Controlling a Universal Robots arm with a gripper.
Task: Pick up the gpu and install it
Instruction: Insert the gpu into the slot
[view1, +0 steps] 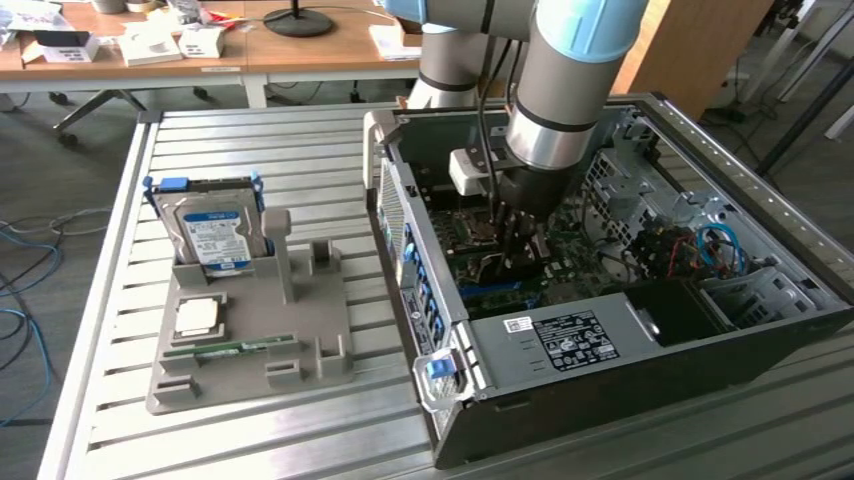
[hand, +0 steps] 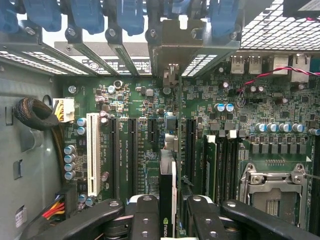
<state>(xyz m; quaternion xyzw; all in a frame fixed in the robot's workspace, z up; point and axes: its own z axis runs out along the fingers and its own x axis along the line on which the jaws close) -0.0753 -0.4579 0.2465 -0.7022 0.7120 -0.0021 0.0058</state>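
1. Exterior view: the robot arm (view1: 567, 90) reaches down into the open computer case (view1: 601, 330), which lies on its side on a slatted metal table (view1: 267, 440).
2. Its gripper (view1: 518, 232) hangs low over the motherboard (view1: 561, 250), near the middle of the case.
3. On the exterior view's left, a grey holder (view1: 254, 350) carries a blue-labelled hard drive (view1: 214, 235) standing upright, a processor chip (view1: 198, 316) lying flat and a narrow green memory stick (view1: 247, 347).
4. Wrist view: the gpu (hand: 167, 200) sits edge-on between the black fingers (hand: 145, 215), which are clamped against its two sides.
5. The card stands upright just above the green board, in line with a metal bracket (hand: 172, 45) at the case's rear wall and beside the long black expansion slots (hand: 131, 150).
6. A white slot (hand: 93, 152) and the empty processor socket (hand: 272, 192) flank the scene.
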